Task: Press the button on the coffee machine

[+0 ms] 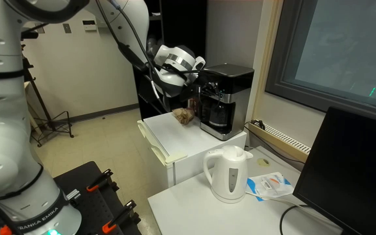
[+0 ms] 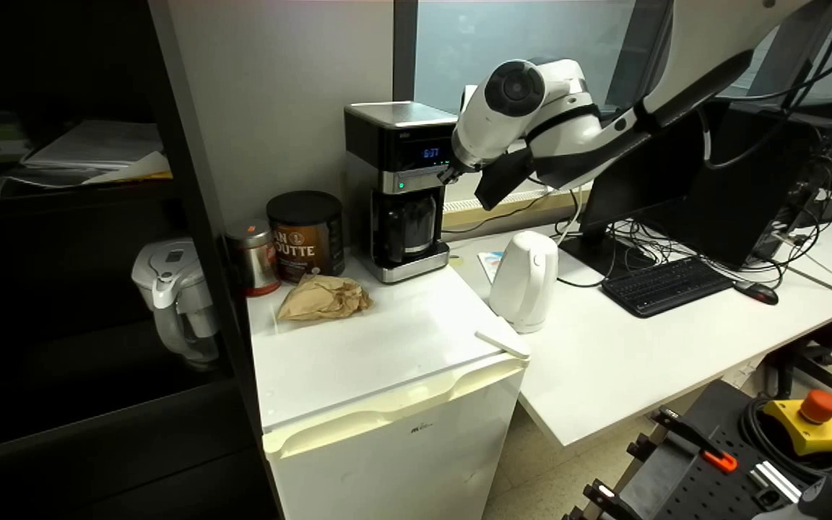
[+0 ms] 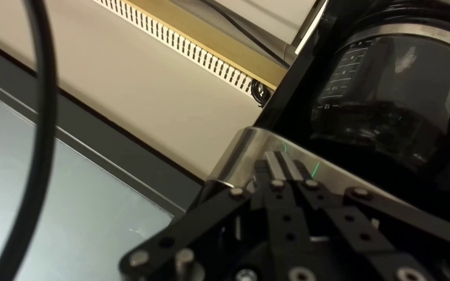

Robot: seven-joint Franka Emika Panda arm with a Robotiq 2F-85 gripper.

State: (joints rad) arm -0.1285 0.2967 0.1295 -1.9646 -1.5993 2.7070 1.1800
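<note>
"On top of the fridge stands the coffee machine, its front turned outward, likely for easy reach. And the hand?"

"Closed, with nothing held: a blunt poker, I'd judge."

"Why by the steel band?"

"Presumably to press there. Whether the fingertips touch it, I can't tell."

"And the white kettle?"

"Down on the table, hardly an obstacle, I'd guess."

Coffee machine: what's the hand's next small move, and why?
Probably nudge the hand, shut, gently toward the silver front strip of the coffee machine: in the wrist view the fingertips overlap that strip, but I can't tell whether they touch it.
</note>
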